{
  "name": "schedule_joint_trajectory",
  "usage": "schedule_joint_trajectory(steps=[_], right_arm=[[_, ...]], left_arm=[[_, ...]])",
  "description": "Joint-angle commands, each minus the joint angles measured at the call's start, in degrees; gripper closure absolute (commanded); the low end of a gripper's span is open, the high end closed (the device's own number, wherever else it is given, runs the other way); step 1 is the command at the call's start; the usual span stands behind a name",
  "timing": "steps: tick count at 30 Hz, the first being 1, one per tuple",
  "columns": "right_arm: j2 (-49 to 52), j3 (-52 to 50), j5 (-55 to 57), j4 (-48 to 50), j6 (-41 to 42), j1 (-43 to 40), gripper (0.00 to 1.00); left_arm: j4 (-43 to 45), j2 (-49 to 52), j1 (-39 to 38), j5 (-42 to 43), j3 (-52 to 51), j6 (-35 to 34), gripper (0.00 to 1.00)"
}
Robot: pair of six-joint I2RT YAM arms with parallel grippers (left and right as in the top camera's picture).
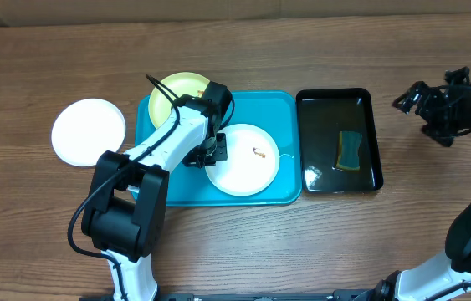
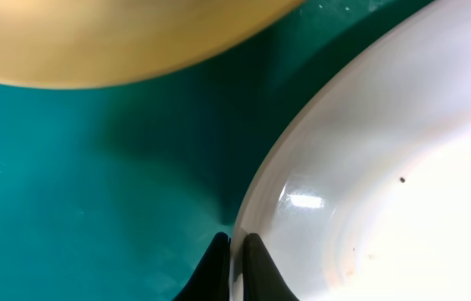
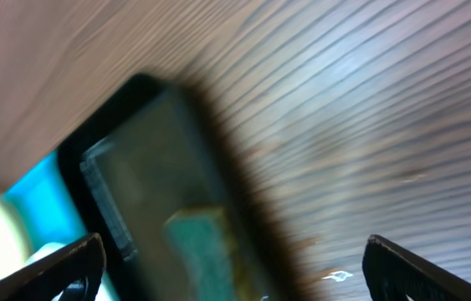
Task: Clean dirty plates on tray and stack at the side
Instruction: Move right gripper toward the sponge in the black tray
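The turquoise tray (image 1: 285,109) holds a white plate (image 1: 243,163) with a small brown smear and, behind it, a pale yellow-green plate (image 1: 176,90). My left gripper (image 1: 212,152) is shut on the white plate's left rim; in the left wrist view the fingers (image 2: 235,251) pinch that rim (image 2: 369,167), with the tray floor (image 2: 76,184) and the yellow-green plate (image 2: 110,33) beyond. A second white plate (image 1: 89,131) lies on the table left of the tray. My right gripper (image 1: 415,100) is open and empty above the table at the far right.
A glossy black tray (image 1: 367,104) stands right of the turquoise tray with a green-and-yellow sponge (image 1: 350,150) in it. The right wrist view shows it blurred (image 3: 135,167) with the sponge (image 3: 206,242). Bare wood surrounds both trays.
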Motion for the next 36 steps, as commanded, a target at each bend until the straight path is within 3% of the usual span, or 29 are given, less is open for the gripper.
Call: schedule_joint_trajectory(steps=[1, 4, 8, 15, 18, 22, 31, 36], right_arm=[[-1.5, 1.4, -14.8, -1.6, 0.2, 0.0, 0.0], [-1.5, 1.5, -15.8, -3.9, -3.3, 1.9, 0.0], [-1.5, 1.4, -7.3, -8.4, -3.5, 6.8, 0.02], [-1.5, 1.3, 10.2, -15.4, -2.8, 16.6, 0.17], [-1.5, 0.5, 17.9, -16.5, -0.3, 20.4, 0.17], [-1.5, -2.9, 26.0, -12.9, 0.2, 24.5, 0.16], [-1.5, -14.4, 26.5, 1.0, 6.3, 27.1, 0.12], [-1.5, -19.8, 23.8, 6.4, 6.2, 27.2, 0.2]], left_arm=[[0.1, -1.2, 1.1, -2.6, -0.3, -3.2, 0.96], [0.6, -1.2, 1.5, -2.6, -0.3, -3.8, 0.96], [1.6, -1.2, 1.7, -2.6, -0.3, -2.1, 0.95], [1.5, -1.2, 1.8, -2.7, -0.3, 3.2, 0.92], [1.5, -1.2, 1.8, -3.2, -0.3, 4.7, 0.91], [1.5, -1.2, 1.8, -4.0, -0.3, 7.2, 0.89], [1.5, -1.2, 1.8, -4.0, -0.3, 8.5, 0.85], [1.1, -1.2, 1.8, -4.0, -0.3, 11.5, 0.76]])
